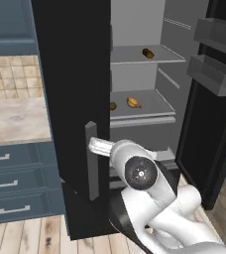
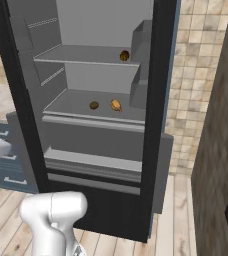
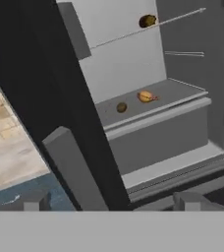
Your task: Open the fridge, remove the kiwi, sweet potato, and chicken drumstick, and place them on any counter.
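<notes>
The fridge (image 1: pixel 135 129) stands with both doors swung out and its grey shelves showing. The kiwi (image 1: pixel 113 105) (image 2: pixel 94 105) (image 3: pixel 121 107) and the chicken drumstick (image 1: pixel 133 102) (image 2: pixel 116 105) (image 3: pixel 146 96) lie side by side on the middle shelf. On the shelf above rests the sweet potato (image 1: pixel 147 53) (image 2: pixel 124 55) (image 3: pixel 147 20). My gripper (image 1: pixel 97 145) (image 3: pixel 111 203) is open and holds nothing. It hovers right by the left door's grey handle (image 1: pixel 90 158) (image 3: pixel 72 167), in front of the fridge and below the middle shelf.
The beige counter (image 1: pixel 13 121) (image 3: pixel 8 165) over blue-grey drawers lies left of the fridge. The left door (image 1: pixel 73 99) juts out between counter and arm. The right door (image 1: pixel 219 124), with its bins, stands open on the right. A tiled wall (image 2: pixel 196 75) stands further right.
</notes>
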